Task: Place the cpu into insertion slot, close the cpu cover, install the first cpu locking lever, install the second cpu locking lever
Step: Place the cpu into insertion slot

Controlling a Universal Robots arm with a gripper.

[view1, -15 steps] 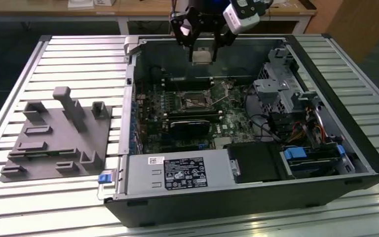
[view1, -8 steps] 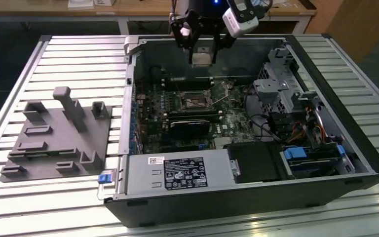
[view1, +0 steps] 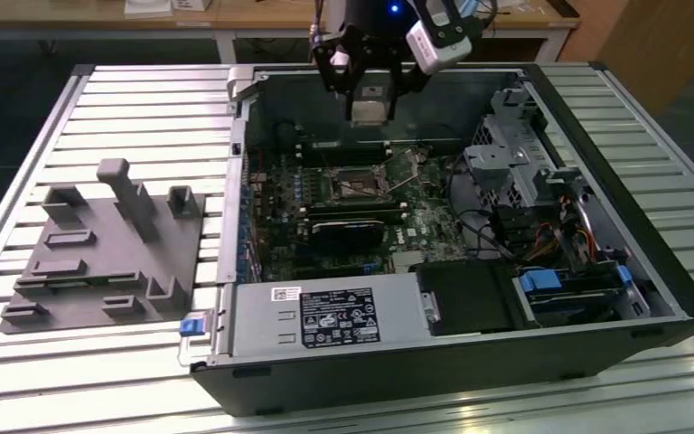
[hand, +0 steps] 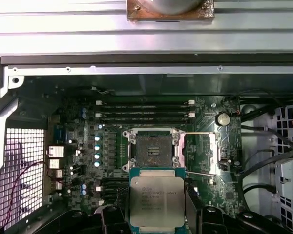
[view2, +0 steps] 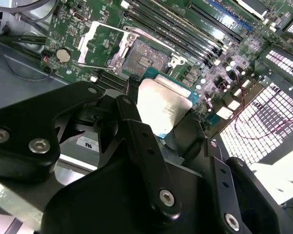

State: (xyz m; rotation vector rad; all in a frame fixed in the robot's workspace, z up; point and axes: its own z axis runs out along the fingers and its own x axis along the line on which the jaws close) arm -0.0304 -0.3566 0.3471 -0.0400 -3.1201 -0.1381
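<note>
Over the open computer case, near the wall opposite the power supply, the gripper hangs above the motherboard. Fingers pinching the cpu by opposite edges, silvery top facing the first wrist view. Chip is in the air, clear of the board. Insertion slot is bare. The cpu cover is swung open beside it. Case sits on a slatted table, with a grey fixture alongside.
</note>
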